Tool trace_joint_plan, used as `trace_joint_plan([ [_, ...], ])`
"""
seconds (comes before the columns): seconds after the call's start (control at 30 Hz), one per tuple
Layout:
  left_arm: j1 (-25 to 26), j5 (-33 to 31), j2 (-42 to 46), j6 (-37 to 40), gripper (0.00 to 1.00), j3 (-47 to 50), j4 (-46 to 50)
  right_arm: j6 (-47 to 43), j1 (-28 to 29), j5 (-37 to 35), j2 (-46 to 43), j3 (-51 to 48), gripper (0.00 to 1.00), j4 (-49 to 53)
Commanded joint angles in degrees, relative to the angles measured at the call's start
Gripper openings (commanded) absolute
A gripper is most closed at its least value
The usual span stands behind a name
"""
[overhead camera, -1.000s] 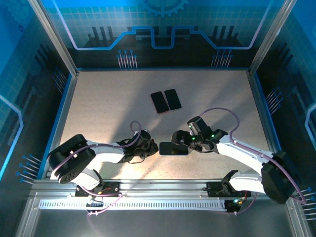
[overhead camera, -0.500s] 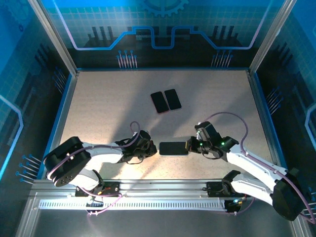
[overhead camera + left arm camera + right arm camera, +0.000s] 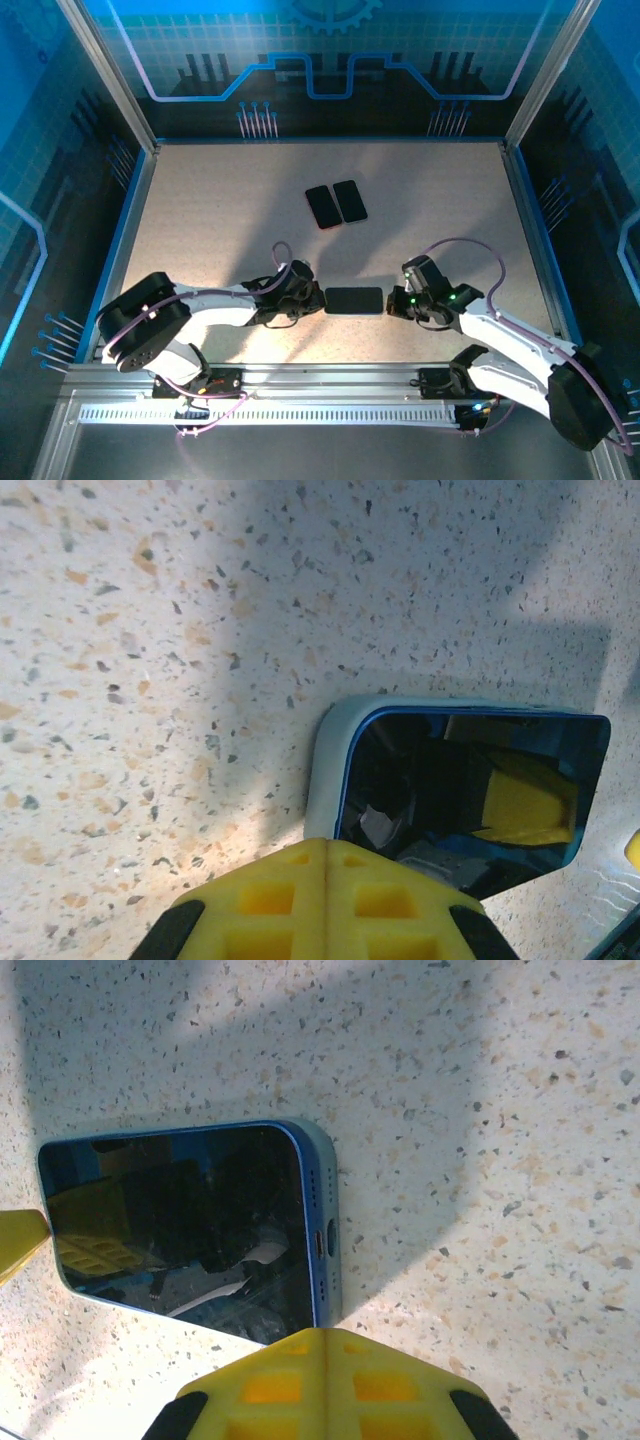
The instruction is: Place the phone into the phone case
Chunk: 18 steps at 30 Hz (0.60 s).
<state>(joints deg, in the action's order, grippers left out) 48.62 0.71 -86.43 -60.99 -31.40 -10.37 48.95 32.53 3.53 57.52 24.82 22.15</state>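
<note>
Right fingers point(image 3: 270, 1390) back off the phone point(image 3: 355, 300) to its end, pinched together and empty like the left fingers point(image 3: 270, 905); the phone case point(image 3: 318, 770) seems seated around it.

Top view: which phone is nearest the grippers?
The lone phone, crosswise between left gripper and right gripper; the other pair lies side by side, farther back.

Overhead view; two close wrist views of phone point(image 3: 470, 790)
</note>
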Motion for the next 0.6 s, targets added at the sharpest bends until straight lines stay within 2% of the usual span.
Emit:
trace_joint_plan([
  [0.0, 0.94, -0.29, -1.46, 0.48, 0.0, -0.9, 1.31, -1.31, -0.72, 0.56, 2.14, -0.52, 0.0, -1.87],
  [0.57, 1.47, -1.63, 0.25, 0.35, 0.0, 0.74, 3.71, -1.3, -0.72, 2.56, 8.56, -0.61, 0.0, -7.62],
])
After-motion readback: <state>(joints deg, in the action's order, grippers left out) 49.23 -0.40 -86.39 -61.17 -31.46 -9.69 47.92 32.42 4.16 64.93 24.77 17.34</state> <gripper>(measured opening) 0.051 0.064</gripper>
